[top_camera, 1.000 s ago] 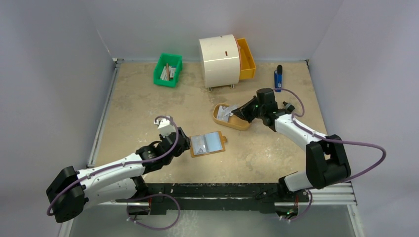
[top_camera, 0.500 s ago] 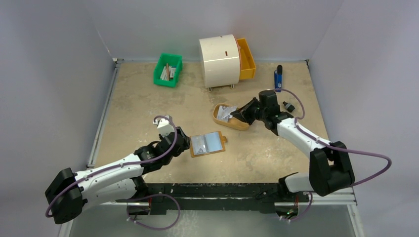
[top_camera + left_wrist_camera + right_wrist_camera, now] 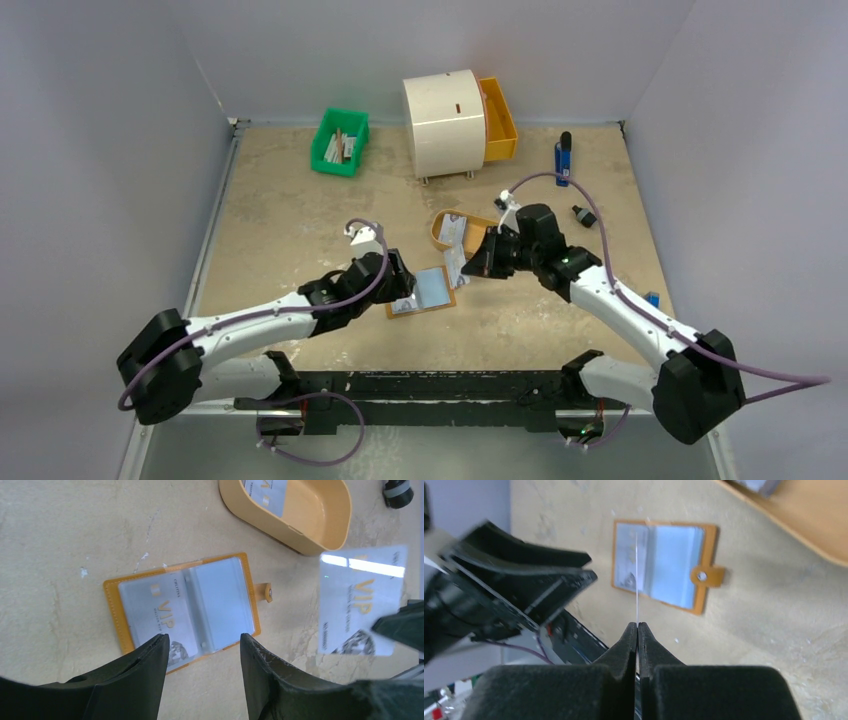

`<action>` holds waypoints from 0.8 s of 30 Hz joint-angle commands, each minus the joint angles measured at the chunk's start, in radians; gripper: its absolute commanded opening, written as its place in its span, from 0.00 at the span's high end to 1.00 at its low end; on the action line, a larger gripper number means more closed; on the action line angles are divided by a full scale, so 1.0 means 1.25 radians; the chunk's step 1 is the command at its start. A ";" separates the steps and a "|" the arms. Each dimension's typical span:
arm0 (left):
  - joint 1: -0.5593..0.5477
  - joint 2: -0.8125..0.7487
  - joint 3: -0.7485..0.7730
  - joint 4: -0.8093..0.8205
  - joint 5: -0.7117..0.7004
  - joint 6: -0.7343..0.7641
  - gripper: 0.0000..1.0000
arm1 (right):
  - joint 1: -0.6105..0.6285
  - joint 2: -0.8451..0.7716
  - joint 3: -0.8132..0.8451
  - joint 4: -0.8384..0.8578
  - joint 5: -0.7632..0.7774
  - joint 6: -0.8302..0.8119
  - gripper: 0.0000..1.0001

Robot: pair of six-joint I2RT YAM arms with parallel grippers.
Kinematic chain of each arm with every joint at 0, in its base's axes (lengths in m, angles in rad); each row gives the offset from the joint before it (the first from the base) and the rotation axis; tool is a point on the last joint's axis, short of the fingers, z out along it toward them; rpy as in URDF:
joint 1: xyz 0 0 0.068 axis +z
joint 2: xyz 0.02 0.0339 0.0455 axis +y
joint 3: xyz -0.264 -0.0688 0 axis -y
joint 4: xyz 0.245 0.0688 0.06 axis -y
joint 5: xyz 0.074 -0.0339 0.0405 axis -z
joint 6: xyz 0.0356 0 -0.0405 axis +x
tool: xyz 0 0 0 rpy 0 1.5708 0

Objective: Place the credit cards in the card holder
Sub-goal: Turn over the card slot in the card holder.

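The card holder [image 3: 428, 290] lies open on the table, orange-tan with a pale blue inside; it also shows in the left wrist view [image 3: 185, 605] and the right wrist view [image 3: 664, 565]. One VIP credit card [image 3: 157, 612] sits in its left pocket. My right gripper [image 3: 473, 267] [image 3: 638, 626] is shut on another credit card [image 3: 455, 263] [image 3: 361, 602], held on edge [image 3: 637, 575] above the holder. A further card [image 3: 452, 229] [image 3: 266, 490] lies in the oval orange tray [image 3: 437, 232]. My left gripper [image 3: 398, 285] [image 3: 202, 642] is open and empty over the holder's near-left edge.
A green bin [image 3: 340, 141] of sticks and papers stands at the back left. A white round cabinet [image 3: 443, 122] with its orange drawer [image 3: 499, 118] pulled out stands at the back. A blue object [image 3: 563, 158] and a small black piece [image 3: 584, 215] lie at the right.
My right gripper has left the oval tray and come toward the card holder with a card in it. My left gripper has moved right, up against the holder.
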 commanded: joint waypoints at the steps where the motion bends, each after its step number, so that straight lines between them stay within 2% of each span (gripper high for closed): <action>1: -0.004 0.084 0.062 0.094 0.048 0.023 0.46 | 0.013 0.022 -0.058 -0.032 -0.057 -0.088 1.00; 5: -0.004 0.181 0.115 0.091 0.044 0.030 0.48 | 0.019 0.062 -0.078 -0.018 -0.066 -0.081 1.00; 15: -0.005 0.316 0.193 0.058 0.040 0.044 0.48 | 0.019 0.058 -0.126 0.011 -0.051 -0.053 1.00; 24: -0.004 0.381 0.211 0.032 0.024 0.052 0.51 | 0.019 0.018 -0.120 -0.016 -0.040 -0.049 1.00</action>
